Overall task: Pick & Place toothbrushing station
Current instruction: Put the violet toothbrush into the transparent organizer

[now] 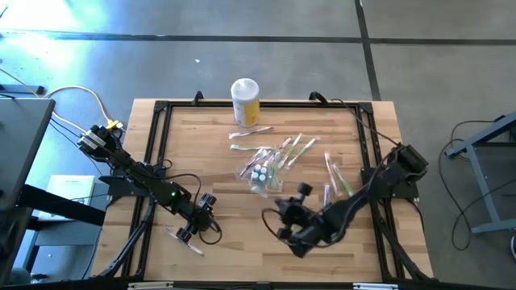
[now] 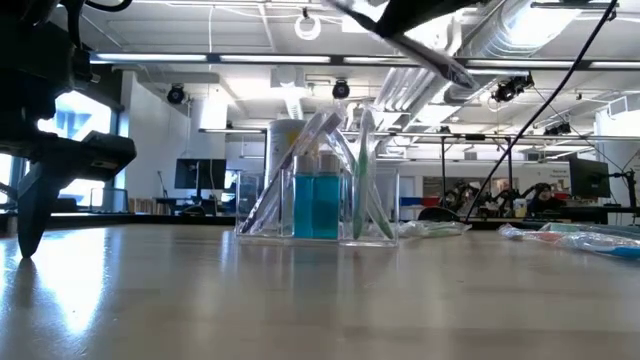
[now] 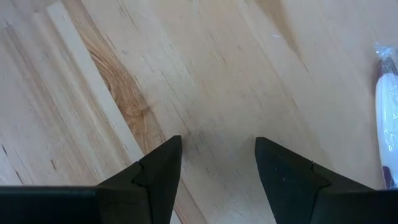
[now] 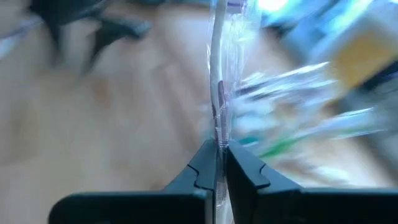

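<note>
The toothbrushing station [image 1: 262, 171] is a small clear container in the middle of the table, holding small bottles of blue liquid and leaning toothbrushes [image 2: 318, 200]. My right gripper [image 4: 219, 155] hovers near the table's front [image 1: 284, 228], shut on a toothbrush in a clear wrapper [image 4: 217, 74]. In the low view this toothbrush [image 2: 430, 55] slants high above the station. My left gripper [image 3: 217, 155] stands open just above bare wood at the front left [image 1: 189, 231], with another wrapped toothbrush [image 3: 387, 118] beside it. My right gripper pinches the wrapped toothbrush between its two fingers at one end of the wrapper [image 4: 219, 134]. The rest of it runs straight on beyond the fingertips, in line with them. It is lifted clear of the table. The view is blurred, so which end is held cannot be told.
A yellow jar with a white lid [image 1: 245, 101] stands at the far edge. Several loose toothbrushes lie around the station [image 1: 286, 149] and to its right [image 1: 334, 173]. A black frame [image 1: 157, 145] runs around the wooden top.
</note>
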### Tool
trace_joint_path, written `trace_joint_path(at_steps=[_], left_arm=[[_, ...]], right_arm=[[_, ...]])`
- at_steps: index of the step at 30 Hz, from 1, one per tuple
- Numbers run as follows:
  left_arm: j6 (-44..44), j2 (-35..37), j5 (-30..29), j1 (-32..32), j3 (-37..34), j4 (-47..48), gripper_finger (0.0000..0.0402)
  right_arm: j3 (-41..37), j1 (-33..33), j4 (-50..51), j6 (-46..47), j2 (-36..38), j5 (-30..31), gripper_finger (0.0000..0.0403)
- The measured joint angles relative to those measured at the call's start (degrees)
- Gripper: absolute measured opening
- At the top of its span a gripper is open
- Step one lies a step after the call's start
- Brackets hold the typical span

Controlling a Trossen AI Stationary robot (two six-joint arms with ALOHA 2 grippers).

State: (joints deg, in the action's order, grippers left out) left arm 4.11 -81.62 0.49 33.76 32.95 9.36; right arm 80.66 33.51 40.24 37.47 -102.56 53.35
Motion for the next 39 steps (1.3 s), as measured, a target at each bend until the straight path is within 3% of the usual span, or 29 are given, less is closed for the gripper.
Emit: trace_joint_path(at_steps=[2,4,9,16,19,27,33,39], left_arm=[[-0.5,0.0,0.1,0.0,0.0,0.0,0.0197],[-0.6,0.0,0.1,0.0,0.0,-0.1,0.0197],[-1.2,0.0,0.1,0.0,0.0,-0.2,0.0197],[-3.6,0.0,-0.7,0.0,-0.1,-1.8,0.0197],[-4.4,0.0,-0.9,-0.2,-0.1,-2.1,0.0197],[-5.4,0.0,2.9,-2.3,-0.1,-1.9,0.0197],[-5.4,0.0,3.9,-2.3,-0.1,-1.2,0.0197],[-5.4,0.0,3.9,-2.3,-0.1,-0.6,0.0197]], right_arm=[[-1.8,1.2,0.3,1.7,0.4,8.5,0.0007],[-4.2,1.4,-0.5,5.3,0.6,12.8,0.0007],[-11.8,0.2,-4.2,12.9,0.4,17.3,0.0008],[-17.7,-2.1,-14.9,10.0,0.4,22.7,0.0008],[-17.7,-3.1,-20.2,4.5,0.4,20.3,0.0008],[-17.7,-7.0,-46.2,-26.4,0.4,6.2,0.0008],[-22.0,-10.0,-54.3,-31.5,2.1,2.6,0.0008],[-34.3,-12.2,-78.8,-36.7,5.2,-1.7,0.0009]])
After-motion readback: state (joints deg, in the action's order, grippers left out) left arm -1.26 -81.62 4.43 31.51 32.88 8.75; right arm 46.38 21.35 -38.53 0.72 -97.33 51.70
